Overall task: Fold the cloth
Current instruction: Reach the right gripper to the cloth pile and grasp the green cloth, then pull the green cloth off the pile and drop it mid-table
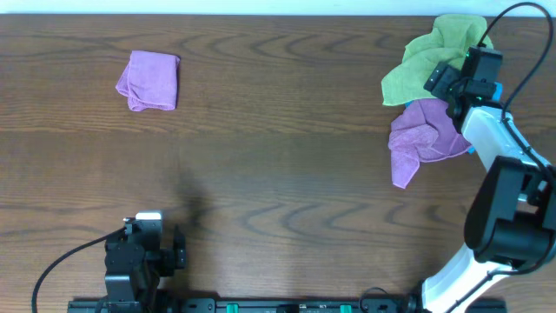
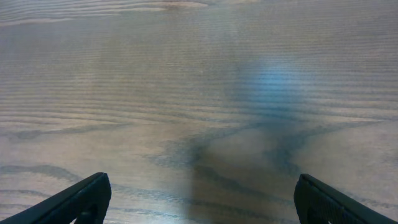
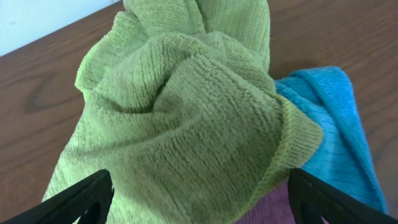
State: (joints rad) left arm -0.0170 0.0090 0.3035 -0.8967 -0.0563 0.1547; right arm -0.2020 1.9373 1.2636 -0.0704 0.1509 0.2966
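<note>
Lying crumpled, perhaps overlapped: lime-green cloth (image 1: 410, 80).

Furniture: one table (image 1: 278, 174), dark brown wood grain, filling the overhead view
Far edge: pale whitish strip (image 1: 217, 7) beyond the table
Light: soft bluish sheen (image 2: 277, 84) on the wood, faint shadow (image 2: 205, 174) below it

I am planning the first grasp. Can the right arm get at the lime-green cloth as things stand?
Probably yes. The right gripper is open and hangs right at the lime-green cloth. The cloth overlaps the purple cloth beside it, and nothing covers it.
</note>
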